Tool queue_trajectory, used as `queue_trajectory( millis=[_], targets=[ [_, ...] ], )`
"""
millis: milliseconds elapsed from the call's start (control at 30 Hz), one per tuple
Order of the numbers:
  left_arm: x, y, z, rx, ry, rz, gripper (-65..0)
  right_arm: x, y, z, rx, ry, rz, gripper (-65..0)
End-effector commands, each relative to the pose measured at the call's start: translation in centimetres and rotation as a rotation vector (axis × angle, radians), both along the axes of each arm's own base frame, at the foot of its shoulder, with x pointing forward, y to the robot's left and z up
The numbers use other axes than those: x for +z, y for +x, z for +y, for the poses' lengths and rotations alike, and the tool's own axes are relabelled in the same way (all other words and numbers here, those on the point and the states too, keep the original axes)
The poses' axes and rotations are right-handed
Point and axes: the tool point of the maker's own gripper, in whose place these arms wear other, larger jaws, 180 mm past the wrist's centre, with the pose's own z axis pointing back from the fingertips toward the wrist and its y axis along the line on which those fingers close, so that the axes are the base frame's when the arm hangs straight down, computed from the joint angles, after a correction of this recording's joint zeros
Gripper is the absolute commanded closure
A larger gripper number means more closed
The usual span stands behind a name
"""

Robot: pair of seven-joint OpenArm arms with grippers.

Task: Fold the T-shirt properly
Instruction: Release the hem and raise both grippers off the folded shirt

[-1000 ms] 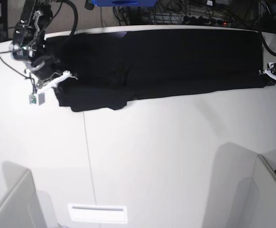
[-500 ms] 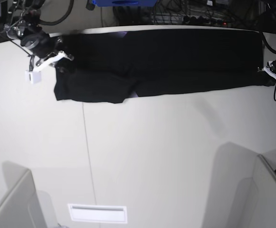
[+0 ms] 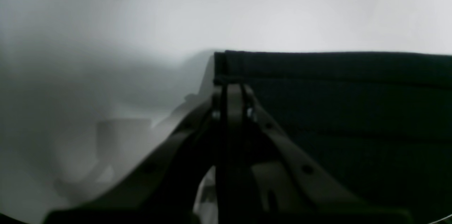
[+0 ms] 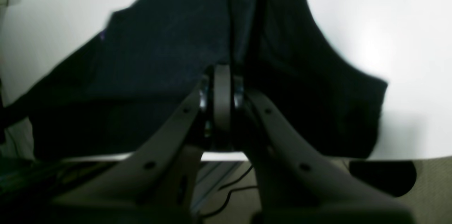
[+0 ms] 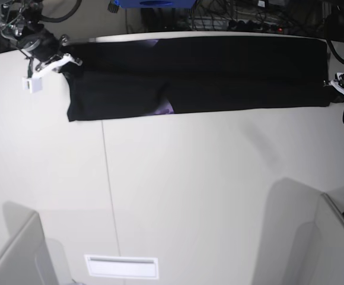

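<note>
A: Surroundings?
B: White table; cables behind its far edge.
A: T-shirt condition?
B: Long black band stretched along the far table edge, purple showing at a fold.
A: Grippers?
B: Left gripper and right gripper each pinch a cloth end, jaws pressed together.

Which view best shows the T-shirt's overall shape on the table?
The base view: the T-shirt lies as a long band across the table's far edge. The left wrist view shows only a hemmed corner at the left gripper; the right wrist view, blurred folds at the right gripper.
</note>
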Motion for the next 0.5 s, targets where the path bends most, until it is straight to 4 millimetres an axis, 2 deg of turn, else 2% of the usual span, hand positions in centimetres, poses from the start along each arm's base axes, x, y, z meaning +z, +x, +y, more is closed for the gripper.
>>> queue_trajectory(
  millis=[0, 167, 367, 467],
  targets=[
    [1.2, 0.7, 0.8, -0.014, 0.031, -0.024, 0.0, 0.5, 0.0, 0.1, 0.009, 0.001, -0.018, 0.0],
    [0.1, -1.5, 0.5, -0.017, 0.028, 0.03, 0.0, 0.2, -0.2, 1.4, 0.039, 0.022, -0.007, 0.0],
    [-0.4, -2.4, 0.4, -0.02, 0.028, 0.055, 0.0, 0.2, -0.1, 1.1, 0.029, 0.016, -0.007, 0.0],
    [-1.0, -2.5, -0.4, -0.043, 0.016, 0.074, 0.0, 0.1, -0.1, 1.0, 0.027, 0.014, -0.005, 0.0]
  ],
)
